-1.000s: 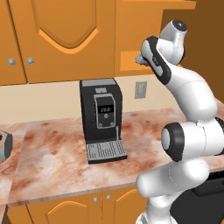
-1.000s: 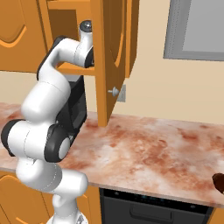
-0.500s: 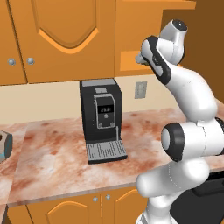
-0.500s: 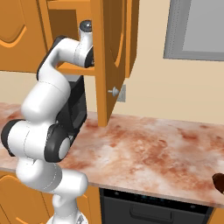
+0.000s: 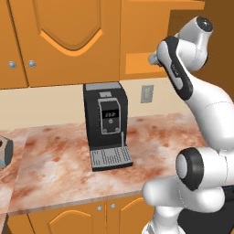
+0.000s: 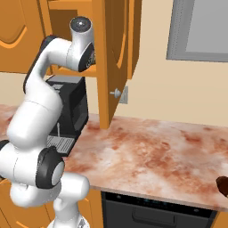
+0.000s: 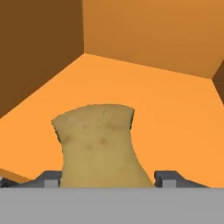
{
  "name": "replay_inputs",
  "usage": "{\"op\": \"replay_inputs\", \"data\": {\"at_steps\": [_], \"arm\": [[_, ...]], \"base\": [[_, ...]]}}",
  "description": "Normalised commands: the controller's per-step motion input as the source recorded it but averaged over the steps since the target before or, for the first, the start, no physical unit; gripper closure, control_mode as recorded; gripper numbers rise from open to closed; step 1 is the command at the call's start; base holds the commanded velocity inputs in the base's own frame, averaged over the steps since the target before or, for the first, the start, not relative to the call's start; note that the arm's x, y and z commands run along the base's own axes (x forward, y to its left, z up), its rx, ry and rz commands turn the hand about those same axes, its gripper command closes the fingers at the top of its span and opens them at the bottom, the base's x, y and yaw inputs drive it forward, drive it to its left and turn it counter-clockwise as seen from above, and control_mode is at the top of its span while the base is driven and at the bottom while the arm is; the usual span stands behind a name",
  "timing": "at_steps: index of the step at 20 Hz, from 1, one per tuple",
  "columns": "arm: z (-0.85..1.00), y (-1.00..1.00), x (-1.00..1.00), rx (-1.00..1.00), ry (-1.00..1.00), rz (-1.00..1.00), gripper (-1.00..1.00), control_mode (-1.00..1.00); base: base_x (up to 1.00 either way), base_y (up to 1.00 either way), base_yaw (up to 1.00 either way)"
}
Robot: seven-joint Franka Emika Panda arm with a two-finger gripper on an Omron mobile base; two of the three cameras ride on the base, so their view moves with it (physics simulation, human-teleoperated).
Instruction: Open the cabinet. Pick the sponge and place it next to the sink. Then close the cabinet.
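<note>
- We judged the sponge [image 7: 98, 146] light and soft: its sides pinched inward between the fingers, so a gentle squeeze across the narrow middle should suffice; it looked unlikely to slip or break.
- The sponge was held above the orange shelf [image 7: 166, 109] inside the cabinet [image 6: 113, 53], well in front of the shelf's back corner.
- The hand [image 7: 107, 179] was closed on the sponge, one finger at each side, with the sponge's far end projecting over the shelf.
- The cabinet door stood open above the worktop [image 6: 156, 151].

No word or brand can be read anywhere. The coffee machine [image 5: 108, 125] on the bench carries a small lit display, its pale characters too blurred to make out
</note>
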Motion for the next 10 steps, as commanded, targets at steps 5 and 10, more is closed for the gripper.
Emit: {"op": "replay_inputs", "data": {"at_steps": [5,10], "arm": [[0.06,0.23,-0.87,0.0,-0.01,0.0,1.0,-1.0],[0.11,0.01,-1.0,0.05,0.0,0.0,1.0,-1.0]], "base": [[0.0,0.0,0.0],[0.0,0.0,0.0]]}}
